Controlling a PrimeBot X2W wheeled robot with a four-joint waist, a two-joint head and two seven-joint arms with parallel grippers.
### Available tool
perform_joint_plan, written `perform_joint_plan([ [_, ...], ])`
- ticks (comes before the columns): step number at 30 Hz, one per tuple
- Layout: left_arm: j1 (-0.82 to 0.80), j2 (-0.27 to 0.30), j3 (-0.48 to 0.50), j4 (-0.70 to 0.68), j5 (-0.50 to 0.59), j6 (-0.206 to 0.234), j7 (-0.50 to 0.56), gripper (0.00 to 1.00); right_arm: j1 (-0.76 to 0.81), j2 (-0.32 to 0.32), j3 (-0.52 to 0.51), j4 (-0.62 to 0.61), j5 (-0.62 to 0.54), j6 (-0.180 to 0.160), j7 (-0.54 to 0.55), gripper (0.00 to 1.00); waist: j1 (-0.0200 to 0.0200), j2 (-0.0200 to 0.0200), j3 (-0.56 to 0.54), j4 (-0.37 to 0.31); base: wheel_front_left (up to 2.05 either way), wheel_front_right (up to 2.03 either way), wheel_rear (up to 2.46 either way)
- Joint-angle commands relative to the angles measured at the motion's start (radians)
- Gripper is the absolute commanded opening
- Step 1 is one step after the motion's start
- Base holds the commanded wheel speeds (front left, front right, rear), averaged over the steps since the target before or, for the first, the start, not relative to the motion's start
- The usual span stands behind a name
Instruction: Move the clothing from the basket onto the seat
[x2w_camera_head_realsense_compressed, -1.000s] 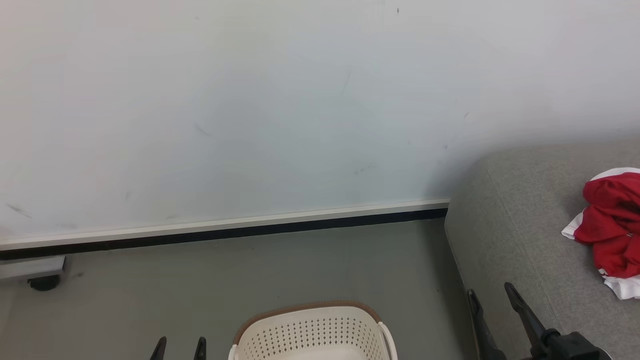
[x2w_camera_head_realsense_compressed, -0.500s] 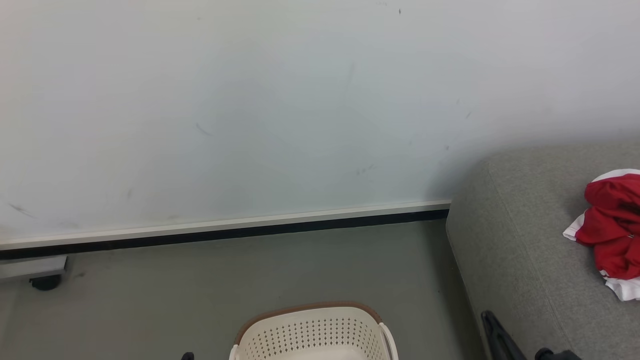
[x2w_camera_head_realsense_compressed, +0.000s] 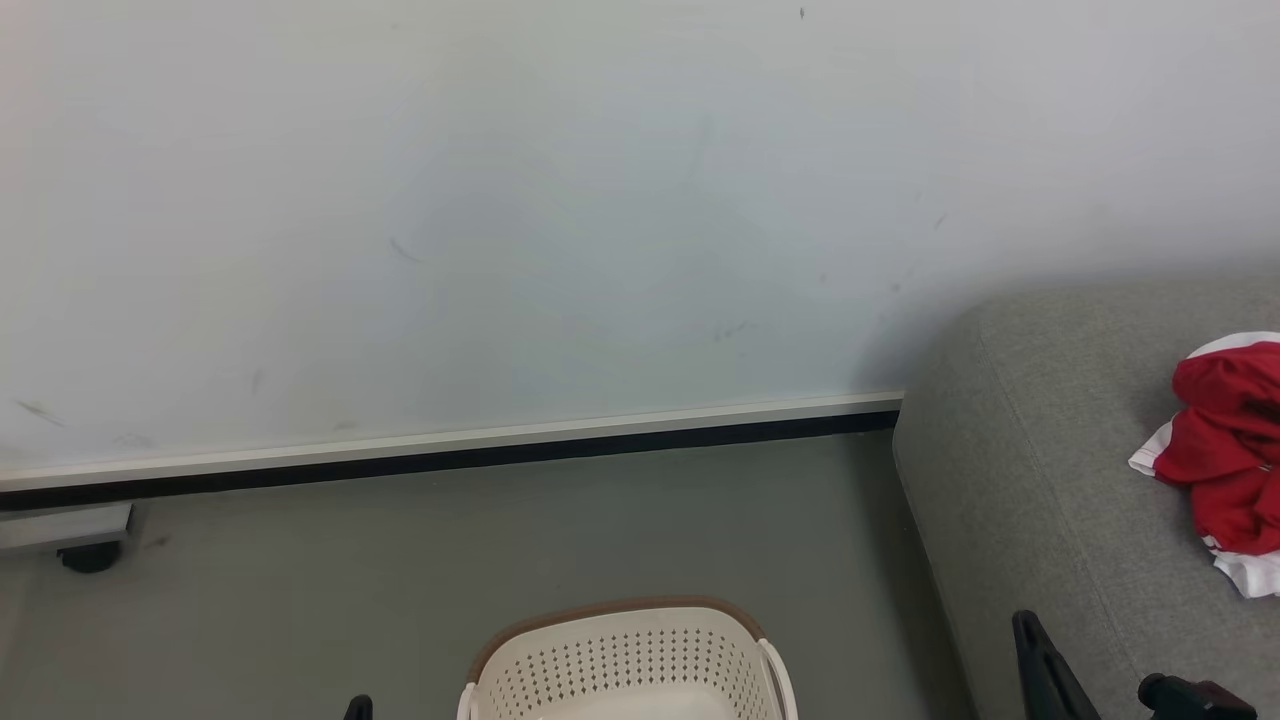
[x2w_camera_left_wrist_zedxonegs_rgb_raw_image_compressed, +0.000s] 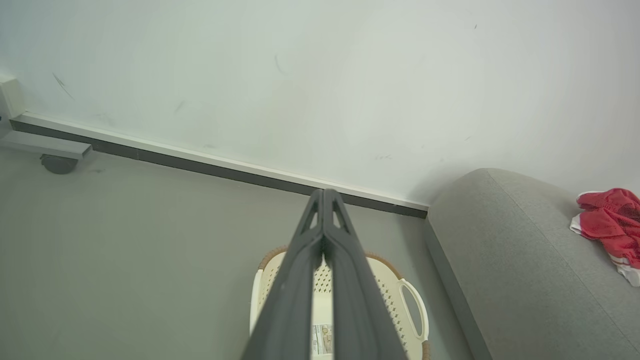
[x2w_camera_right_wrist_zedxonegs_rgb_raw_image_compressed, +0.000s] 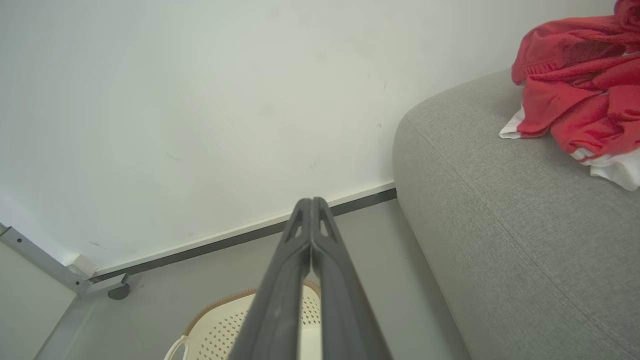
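Currently, both of my grippers are empty.

Left gripper (x2w_camera_left_wrist_zedxonegs_rgb_raw_image_compressed: 324, 196): the two fingers are pressed together along their length, tips touching, with nothing between them. Right gripper (x2w_camera_right_wrist_zedxonegs_rgb_raw_image_compressed: 311, 202): same condition, fingers closed tip to tip on nothing.

Head view:
- The clothing (x2w_camera_head_realsense_compressed: 1222, 450) lies crumpled on the seat (x2w_camera_head_realsense_compressed: 1040, 470) at 3 o'clock and is cut by the frame edge. Its white trim shows along its 9 o'clock and 6 o'clock sides.
- The basket (x2w_camera_head_realsense_compressed: 612, 609) stands on the grey floor (x2w_camera_head_realsense_compressed: 400, 580) at 6 o'clock, near the seat's rounded end and well apart from the clothing.
- A dark castor (x2w_camera_head_realsense_compressed: 88, 558) sits at 9 o'clock, against the skirting of the white wall (x2w_camera_head_realsense_compressed: 600, 200).

Left wrist view: my closed fingers hang above the basket and point toward the wall at 12 o'clock. The clothing is at 3 o'clock.

Right wrist view: the clothing sits at 2 o'clock from my fingertips. The basket is at 6 o'clock, beneath them.
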Motion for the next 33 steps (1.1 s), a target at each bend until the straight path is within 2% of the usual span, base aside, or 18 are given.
perform_joint_plan([
  [1,-0.037,0.002,0.007,-0.001,-0.045,-0.008,0.006,0.0,-0.034,0.0,-0.016,-0.005,0.046,0.0,0.01,0.0,-0.0001,-0.0001,0.001,0.0,0.0,0.0,0.0],
  [16,-0.115,-0.004,0.016,0.066,-0.313,-0.034,0.051,0.0,-0.095,0.013,-0.095,0.044,0.31,0.0,0.084,0.0,-0.0001,-0.0001,0.015,0.001,0.0,0.0,0.0],
  [33,-0.181,-0.008,0.025,0.122,-0.535,-0.055,0.089,0.0,-0.147,0.029,-0.168,0.086,0.524,0.0,0.151,0.0,-0.0001,-0.0001,0.029,0.001,0.0,0.0,0.0],
])
